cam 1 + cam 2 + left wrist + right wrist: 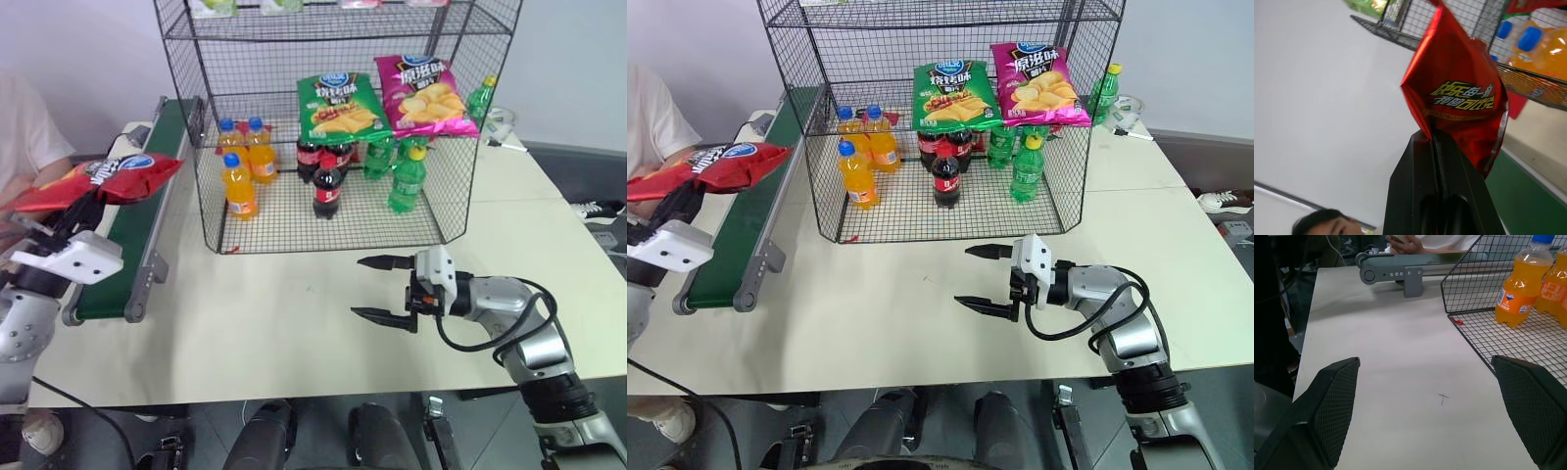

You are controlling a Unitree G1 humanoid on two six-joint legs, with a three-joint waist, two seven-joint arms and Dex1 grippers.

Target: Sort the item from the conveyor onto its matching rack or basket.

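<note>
The item, a shiny red crisp bag (103,179), hangs in the air over the dark-green conveyor (137,235) at the left, and my left gripper (73,211) is shut on its near edge. In the left wrist view the black fingers (1437,166) pinch the bag (1459,98) at its lower corner. The tall black wire rack (333,127) stands at the back of the table, to the right of the belt. My right gripper (382,289) hovers open over the bare table in front of the rack, nothing between its fingers.
On the rack's lower tier stand orange soda bottles (240,186), cola bottles (327,186) and green bottles (405,181); a green crisp bag (338,106) and a magenta one (423,93) lean above them. A person (24,137) sits at the far left.
</note>
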